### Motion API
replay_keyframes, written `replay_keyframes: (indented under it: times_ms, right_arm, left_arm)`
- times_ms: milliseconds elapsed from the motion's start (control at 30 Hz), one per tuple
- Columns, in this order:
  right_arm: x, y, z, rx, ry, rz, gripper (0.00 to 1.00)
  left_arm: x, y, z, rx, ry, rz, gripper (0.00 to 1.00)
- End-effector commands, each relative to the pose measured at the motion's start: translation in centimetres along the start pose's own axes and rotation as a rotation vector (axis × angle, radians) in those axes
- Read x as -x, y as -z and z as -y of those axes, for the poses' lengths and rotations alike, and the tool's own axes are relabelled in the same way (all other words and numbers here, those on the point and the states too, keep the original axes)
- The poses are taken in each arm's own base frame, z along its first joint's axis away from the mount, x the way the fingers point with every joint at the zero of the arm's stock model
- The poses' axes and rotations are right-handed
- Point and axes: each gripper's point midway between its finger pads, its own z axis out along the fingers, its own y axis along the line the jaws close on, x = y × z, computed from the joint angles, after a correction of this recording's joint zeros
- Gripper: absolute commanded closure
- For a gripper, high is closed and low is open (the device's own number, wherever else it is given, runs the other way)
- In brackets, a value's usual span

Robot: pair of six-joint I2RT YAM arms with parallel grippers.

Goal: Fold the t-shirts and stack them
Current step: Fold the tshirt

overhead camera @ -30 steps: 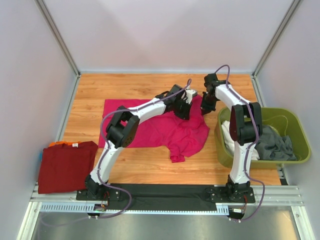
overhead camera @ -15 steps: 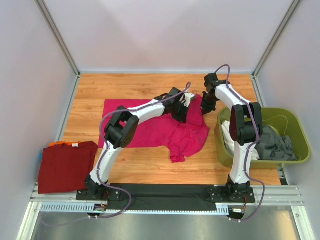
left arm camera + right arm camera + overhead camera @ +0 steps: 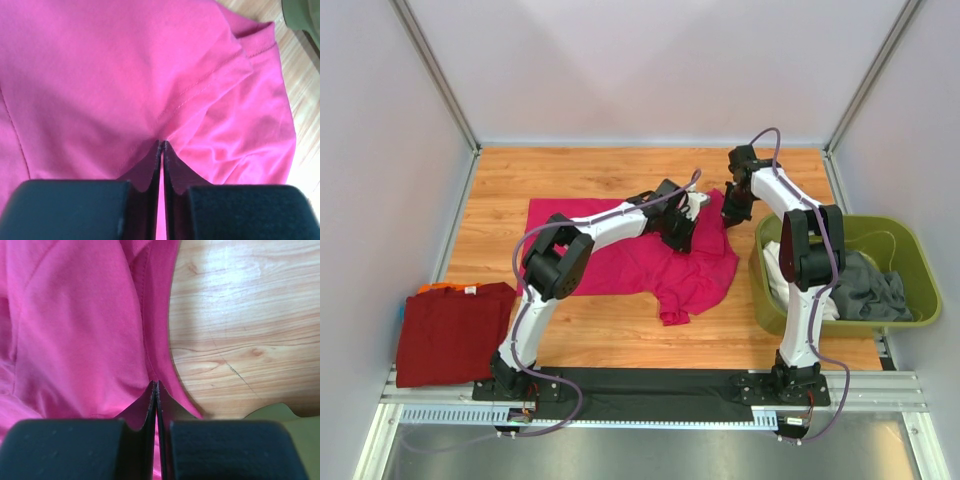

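While the magenta t-shirt (image 3: 640, 265) is lying rumpled on the bench (image 3: 570, 175) just beside the olive-green bin (image 3: 880, 326), both pincers are clenching it: left pincer (image 3: 161, 145) is pinching a fold farther from the bin, right pincer (image 3: 156, 385) is nipping the edge nearer the bin.

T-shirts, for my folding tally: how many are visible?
6: magenta t-shirt spread mid-table, dark red, orange and blue t-shirts folded near-left, white t-shirt and grey t-shirt in the green bin. More may be hidden there.
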Motion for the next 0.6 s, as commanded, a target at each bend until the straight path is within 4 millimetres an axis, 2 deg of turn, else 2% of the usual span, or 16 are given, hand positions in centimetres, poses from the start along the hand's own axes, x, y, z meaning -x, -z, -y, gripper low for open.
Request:
replay_keyframes:
  times_ms: [0,33,100,167,267,300,333,367,400,433,467,500,533,567]
  right_arm:
    - [2.5,2.7,-0.8,0.033,-0.005,0.089,0.98]
    - [2.9,2.9,-0.9,0.037,-0.005,0.099,0.98]
    - [3.4,3.3,-1.3,0.046,-0.005,0.117,0.93]
    - [4.2,4.1,-1.8,0.071,-0.003,0.146,0.87]
    - [5.6,5.7,-3.6,0.158,0.010,0.194,0.76]
    - [6.3,6.0,-4.4,0.190,0.011,0.219,0.73]
    - [6.8,6.3,-4.8,0.216,0.001,0.233,0.69]
    - [7.1,6.6,-5.5,0.246,0.002,0.243,0.63]
    - [8.0,6.8,-6.1,0.270,-0.001,0.276,0.60]
    - [8.4,6.7,-6.4,0.283,-0.017,0.285,0.57]
    - [8.5,6.1,-6.7,0.291,-0.020,0.282,0.55]
    - [9.2,6.2,-7.1,0.306,-0.025,0.296,0.55]
    - [9.1,5.2,-7.3,0.308,-0.037,0.273,0.55]
    - [9.3,5.0,-7.5,0.313,-0.042,0.270,0.59]
  left_arm:
    - [2.5,2.5,1.7,-0.022,-0.064,0.062,0.86]
    - [2.9,2.7,2.0,-0.023,-0.066,0.071,0.82]
    - [3.4,3.2,2.2,-0.018,-0.047,0.080,0.67]
    - [5.2,4.5,2.3,-0.003,-0.009,0.119,0.54]
    - [8.0,7.5,2.1,0.010,0.051,0.198,0.45]
    - [8.9,9.0,0.5,0.038,0.124,0.236,0.42]
    - [9.5,10.8,0.2,0.044,0.158,0.274,0.38]
    - [10.6,12.7,-2.0,0.070,0.204,0.336,0.30]
    - [10.9,13.8,-3.1,0.092,0.279,0.370,0.27]
    - [10.8,15.3,-4.4,0.125,0.325,0.398,0.25]
    - [10.6,16.8,-7.3,0.180,0.389,0.422,0.25]
    - [10.0,17.5,-9.3,0.247,0.442,0.430,0.26]
    - [9.3,18.0,-10.9,0.292,0.497,0.425,0.27]
    - [8.0,18.9,-13.5,0.352,0.566,0.410,0.28]
